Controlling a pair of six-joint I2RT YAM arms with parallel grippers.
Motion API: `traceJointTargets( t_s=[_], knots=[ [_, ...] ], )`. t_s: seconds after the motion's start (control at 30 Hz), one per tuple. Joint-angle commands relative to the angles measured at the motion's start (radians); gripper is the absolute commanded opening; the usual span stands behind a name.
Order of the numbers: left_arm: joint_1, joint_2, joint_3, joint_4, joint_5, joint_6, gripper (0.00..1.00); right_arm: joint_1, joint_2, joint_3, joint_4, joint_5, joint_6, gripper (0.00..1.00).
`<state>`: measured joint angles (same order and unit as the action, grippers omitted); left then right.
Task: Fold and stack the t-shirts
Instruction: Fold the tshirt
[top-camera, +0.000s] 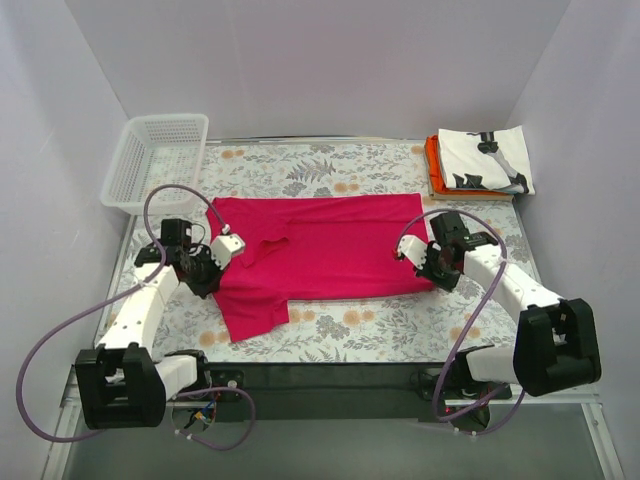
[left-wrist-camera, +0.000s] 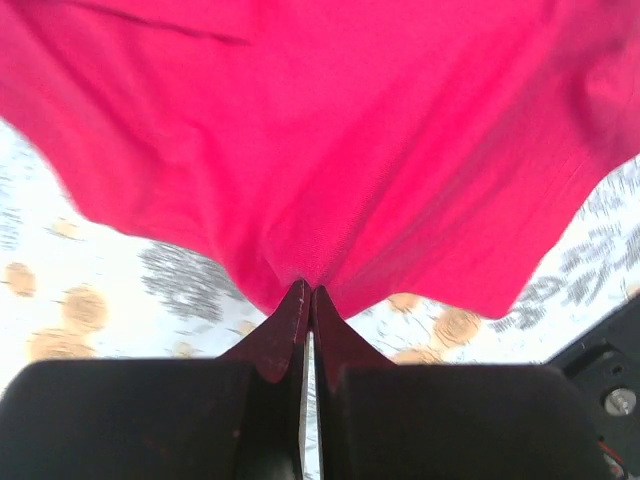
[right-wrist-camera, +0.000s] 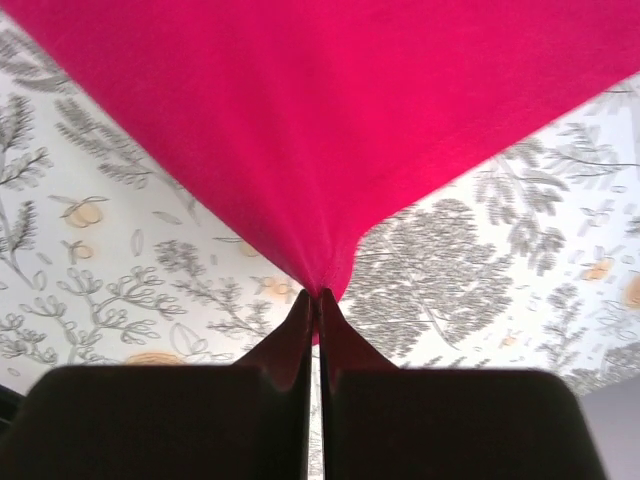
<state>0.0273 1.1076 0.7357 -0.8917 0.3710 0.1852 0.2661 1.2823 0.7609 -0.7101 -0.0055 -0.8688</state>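
The spread t-shirt lies across the middle of the table, its collar end to the left and its hem to the right. One sleeve reaches toward the near edge at the left.

The mesh basket stands at the far left corner, behind the collar end, and hangs partly over the table's left edge. At the far right corner there is a stack of two folded t-shirts, well apart from the basket. The upper folded t-shirt lies on the lower folded t-shirt, whose edge shows on the left of the stack.

The left gripper is at the collar end and the right gripper at the near hem corner. Each has cloth pinched between its fingers.
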Motion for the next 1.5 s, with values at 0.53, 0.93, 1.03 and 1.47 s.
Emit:
traceJointTargets(
  t_s=[0.53,0.93,1.03,1.47],
  knots=[
    [0.068,0.419,0.413,0.119,0.112,-0.135,0.00,-0.105,0.397,0.472,-0.026,-0.071,-0.070,0.01],
    [0.071,0.597,0.464,0.238,0.103,-0.168,0.00,-0.113,0.638,0.652,-0.019,-0.096,-0.058,0.01],
    [0.071,0.632,0.468,0.276,0.098,-0.178,0.00,-0.116,0.679,0.670,-0.012,-0.097,-0.050,0.01],
    [0.071,0.615,0.545,0.194,0.123,-0.190,0.00,-0.134,0.598,0.631,-0.017,-0.094,-0.078,0.01]
  ],
)
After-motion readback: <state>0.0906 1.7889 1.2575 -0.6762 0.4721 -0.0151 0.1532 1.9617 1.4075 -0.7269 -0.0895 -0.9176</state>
